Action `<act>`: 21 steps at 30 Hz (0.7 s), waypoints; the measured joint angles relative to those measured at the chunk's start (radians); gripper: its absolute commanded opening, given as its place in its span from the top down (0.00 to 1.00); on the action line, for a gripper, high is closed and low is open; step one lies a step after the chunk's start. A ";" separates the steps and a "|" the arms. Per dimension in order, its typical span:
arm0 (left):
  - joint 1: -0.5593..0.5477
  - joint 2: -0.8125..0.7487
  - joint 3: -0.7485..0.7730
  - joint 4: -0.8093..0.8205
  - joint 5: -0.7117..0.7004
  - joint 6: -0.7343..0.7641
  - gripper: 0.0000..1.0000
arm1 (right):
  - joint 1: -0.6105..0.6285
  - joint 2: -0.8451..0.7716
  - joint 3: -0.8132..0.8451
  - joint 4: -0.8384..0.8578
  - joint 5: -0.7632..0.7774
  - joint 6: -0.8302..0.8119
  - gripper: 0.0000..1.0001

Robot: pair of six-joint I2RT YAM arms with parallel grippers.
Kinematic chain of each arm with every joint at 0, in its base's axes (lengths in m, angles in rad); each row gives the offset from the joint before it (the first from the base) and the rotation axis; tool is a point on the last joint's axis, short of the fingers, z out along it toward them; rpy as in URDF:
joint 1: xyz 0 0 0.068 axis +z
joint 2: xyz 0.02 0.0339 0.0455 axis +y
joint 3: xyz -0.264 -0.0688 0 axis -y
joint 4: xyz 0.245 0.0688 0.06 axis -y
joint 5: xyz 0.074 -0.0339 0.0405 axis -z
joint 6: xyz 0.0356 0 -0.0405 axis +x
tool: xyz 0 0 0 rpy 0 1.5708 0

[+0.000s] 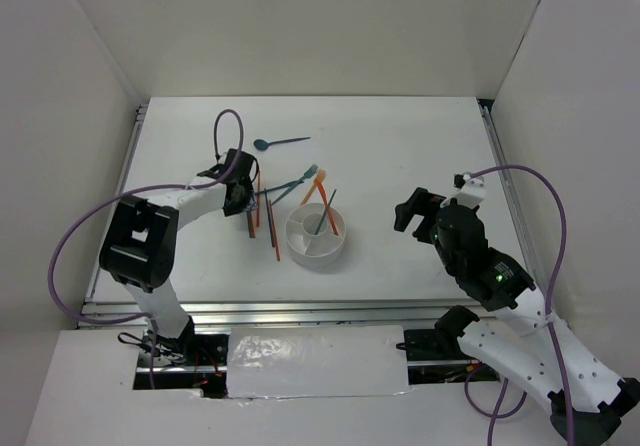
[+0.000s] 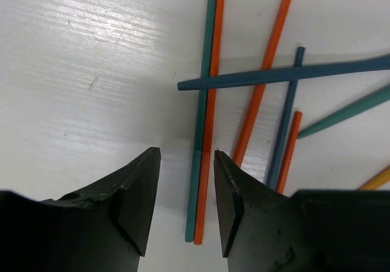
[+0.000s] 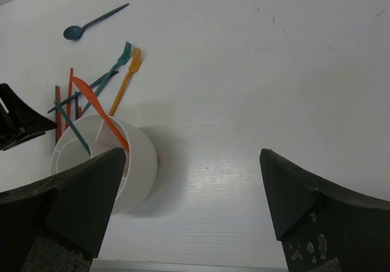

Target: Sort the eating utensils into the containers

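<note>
Crowding is your main hazard here. The left end effector (image 2: 187,154) is spread open and holds nothing. Its jaws straddle the near ends of a thin teal plastic chopstick (image 2: 201,101) and a thin orange plastic chopstick (image 2: 213,101), which lie touching side by side on the white table (image 2: 91,71). Close now and you will likely pinch both at once, or catch one and roll the other out from under a pad.

Just ahead of the fingertips, a dark teal plastic stick (image 2: 280,75) lies across the top of that pair. Lift the pair and it will probably be tipped or flicked aside, disturbing the second orange plastic chopstick (image 2: 265,71) to the right of the jaws. The pieces are thin and lie flat, so a shallow close may slip off them and a deep one may scrape the fingertips on the table.

Your left arm reaches forward with the wrist pitched down and the end effector low over the pile. The round white plastic holder (image 1: 318,260), with an orange and a teal piece leaning in it, stands near, to the right of that end effector. The right arm is bent off to the right of the holder. The right end effector (image 3: 192,156) is wide open and empty, raised off the table and facing the holder.
</note>
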 measured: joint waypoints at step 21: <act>-0.014 -0.048 0.001 -0.023 -0.035 0.022 0.47 | 0.000 0.000 0.000 0.006 -0.018 0.000 0.00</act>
